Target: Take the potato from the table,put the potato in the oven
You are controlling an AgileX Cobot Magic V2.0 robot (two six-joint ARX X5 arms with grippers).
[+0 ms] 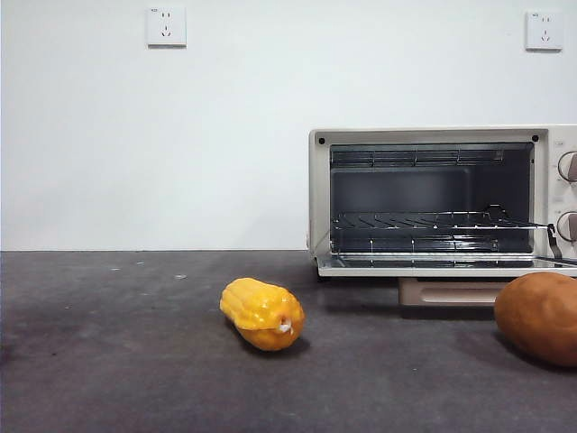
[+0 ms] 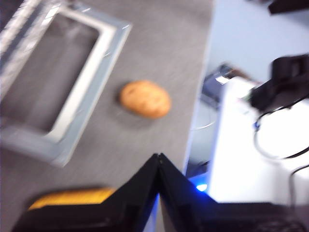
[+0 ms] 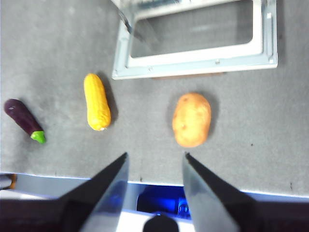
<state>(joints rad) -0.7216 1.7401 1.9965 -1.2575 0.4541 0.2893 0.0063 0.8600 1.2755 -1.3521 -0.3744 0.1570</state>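
The smooth, rounded orange-brown potato (image 3: 191,120) lies on the flat dark grey matte table (image 1: 108,361), near its front edge, just in front of the cream-white boxy toaster oven (image 1: 433,198). The oven door (image 3: 198,46) is folded down flat onto the table; the potato is close to the door's outer edge but apart from it. Wire rack (image 1: 433,220) visible inside the open cavity, nothing on it.

A yellow ribbed corn cob (image 1: 262,313) lies on the table beside the potato, well apart from it, off the door's corner. A dark purple eggplant with a green stem end (image 3: 24,121) lies further out past the corn.

Right gripper (image 3: 155,162): jaws partly open, nothing between them, hanging above the table's front edge, short of the potato and slightly to its corn side.

Left gripper (image 2: 158,162): jaws pressed together tip to tip, holding nothing, raised above the table with potato and door beneath; picture blurred.

Neither arm shows in the front view.
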